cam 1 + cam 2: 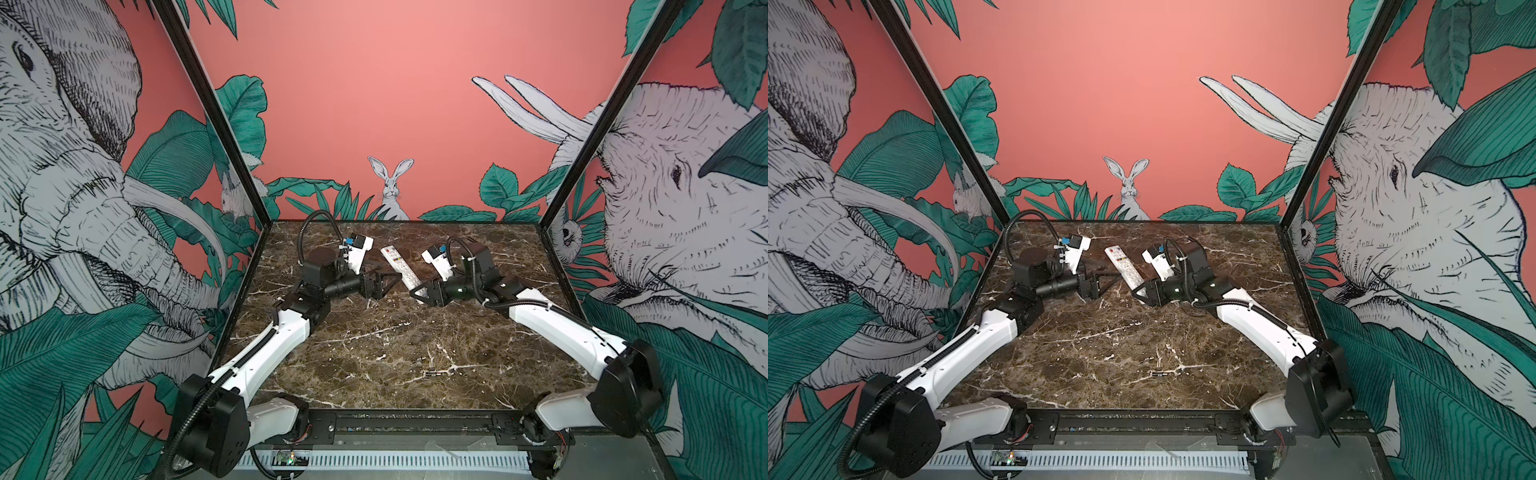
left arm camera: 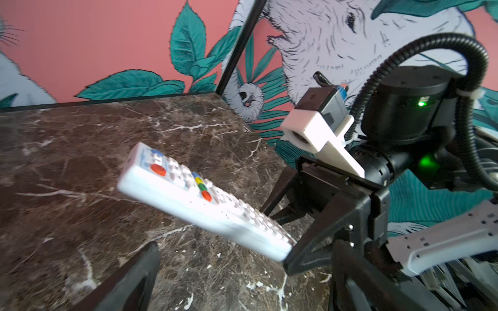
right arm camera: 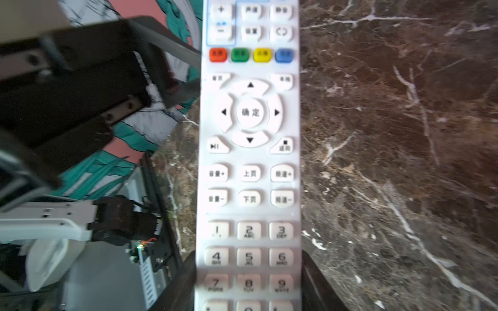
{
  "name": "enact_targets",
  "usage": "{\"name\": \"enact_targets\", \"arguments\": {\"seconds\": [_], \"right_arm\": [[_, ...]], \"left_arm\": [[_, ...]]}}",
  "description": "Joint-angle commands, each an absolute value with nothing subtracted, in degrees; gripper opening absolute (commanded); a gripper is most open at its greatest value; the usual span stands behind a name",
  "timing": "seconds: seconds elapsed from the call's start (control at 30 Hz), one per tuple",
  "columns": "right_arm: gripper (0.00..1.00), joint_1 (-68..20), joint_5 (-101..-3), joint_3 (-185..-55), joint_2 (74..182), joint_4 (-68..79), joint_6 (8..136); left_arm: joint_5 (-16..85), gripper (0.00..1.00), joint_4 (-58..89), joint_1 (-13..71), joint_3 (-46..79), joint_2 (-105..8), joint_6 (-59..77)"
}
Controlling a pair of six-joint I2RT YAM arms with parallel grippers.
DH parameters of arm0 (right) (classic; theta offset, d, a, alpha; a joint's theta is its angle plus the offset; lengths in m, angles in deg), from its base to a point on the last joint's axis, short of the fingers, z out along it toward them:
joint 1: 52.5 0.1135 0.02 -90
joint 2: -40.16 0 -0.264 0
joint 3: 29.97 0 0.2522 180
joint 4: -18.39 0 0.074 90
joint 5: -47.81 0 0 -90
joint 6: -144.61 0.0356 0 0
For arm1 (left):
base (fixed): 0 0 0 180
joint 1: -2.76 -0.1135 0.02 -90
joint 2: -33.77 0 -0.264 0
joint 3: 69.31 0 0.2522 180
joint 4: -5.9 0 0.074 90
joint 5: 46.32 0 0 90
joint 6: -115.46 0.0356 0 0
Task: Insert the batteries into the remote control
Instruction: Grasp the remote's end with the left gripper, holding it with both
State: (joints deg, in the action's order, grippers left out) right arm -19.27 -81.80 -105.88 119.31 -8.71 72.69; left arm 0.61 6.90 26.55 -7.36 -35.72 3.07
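Well inside table edges, right jaws grip remote control endwise; left jaws gape empty.

High front top views overlook the whole table; both wrist views closely share the remote control.

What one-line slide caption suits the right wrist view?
Right claw grips the white remote control by its number-pad end, buttons facing the camera, marble table behind.

The scene is lit softly and evenly; the remote control is rendered blurred and overexposed in the left wrist view.
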Motion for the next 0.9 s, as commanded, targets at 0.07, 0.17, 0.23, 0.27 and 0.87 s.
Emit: {"name": "enact_targets", "arguments": {"seconds": [0.07,0.17,0.23,0.27,0.87], "right_arm": [[0.41,-20.1,-92.4,-104.2,114.5,-1.8,78.6],[0.41,-20.1,-95.3,-102.6,113.2,2.7,82.2],[0.41,-20.2,-97.5,-101.7,113.0,5.8,84.9],[0.40,-20.4,-98.9,-100.8,113.0,8.7,87.0],[0.37,-20.9,-110.3,-94.5,115.4,39.7,109.4]], "left_arm": [[-6.5,1.00,-3.9,26.2,-7.5,-36.6,-1.1],[-9.3,1.00,-11.0,26.3,-8.5,-36.9,-4.5],[-10.9,1.00,-12.9,26.2,-8.2,-37.0,-5.2],[-11.7,1.00,-12.6,26.3,-7.8,-37.1,-5.0],[-13.7,0.93,-21.4,25.9,-5.5,-35.8,-10.1]]}}
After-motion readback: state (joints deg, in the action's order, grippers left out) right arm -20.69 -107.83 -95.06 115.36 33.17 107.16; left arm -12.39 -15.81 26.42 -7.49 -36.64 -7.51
